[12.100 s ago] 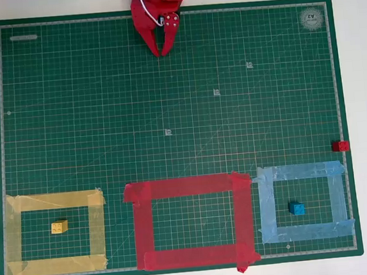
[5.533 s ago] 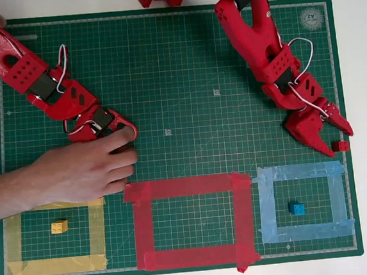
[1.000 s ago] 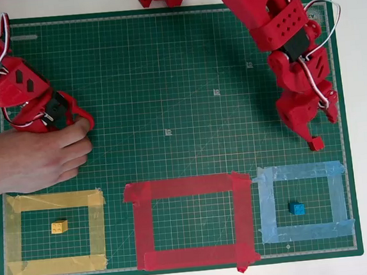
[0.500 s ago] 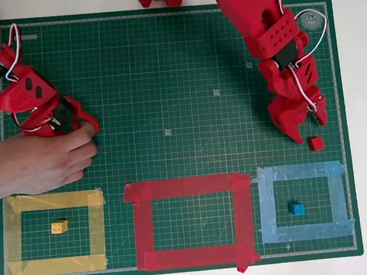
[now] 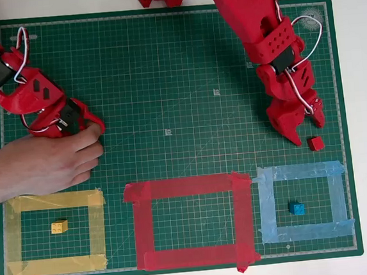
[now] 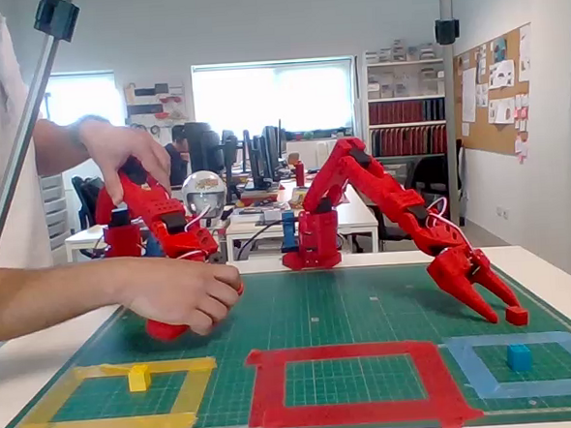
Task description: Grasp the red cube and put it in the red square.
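A: Red cube (image 5: pixel 315 143) lies on the mat (image 5: pixel 164 62) near its right edge, above the light-blue frame (image 5: pixel 305 201)

B: Gripper (image 5: pixel 305 133) slightly parted, holding nothing, cube at its tips. Straddle squarely before closing

Green cutting mat (image 5: pixel 164 68) on white table (image 5: pixel 363 96) — three tape frames, three cubes

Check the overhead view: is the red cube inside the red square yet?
No. The red cube lies on the green mat above the light-blue tape frame, well right of the red square, beside the gripper.
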`<state>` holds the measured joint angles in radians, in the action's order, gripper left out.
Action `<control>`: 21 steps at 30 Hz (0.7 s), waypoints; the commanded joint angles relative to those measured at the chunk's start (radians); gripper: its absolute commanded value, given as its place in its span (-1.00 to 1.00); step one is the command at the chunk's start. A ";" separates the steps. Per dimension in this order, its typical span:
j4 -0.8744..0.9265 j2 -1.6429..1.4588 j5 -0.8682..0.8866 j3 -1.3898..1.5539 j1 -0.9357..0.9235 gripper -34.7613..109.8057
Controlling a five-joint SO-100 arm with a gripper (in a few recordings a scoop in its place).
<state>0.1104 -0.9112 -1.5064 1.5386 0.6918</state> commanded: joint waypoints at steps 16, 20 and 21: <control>-0.009 0.094 -0.035 -0.202 0.009 -0.20; -0.009 0.101 -0.035 -0.216 0.009 -0.41; -0.009 0.101 -0.035 -0.218 0.009 -0.45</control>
<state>0.1043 -0.7885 -1.5217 1.3698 0.6918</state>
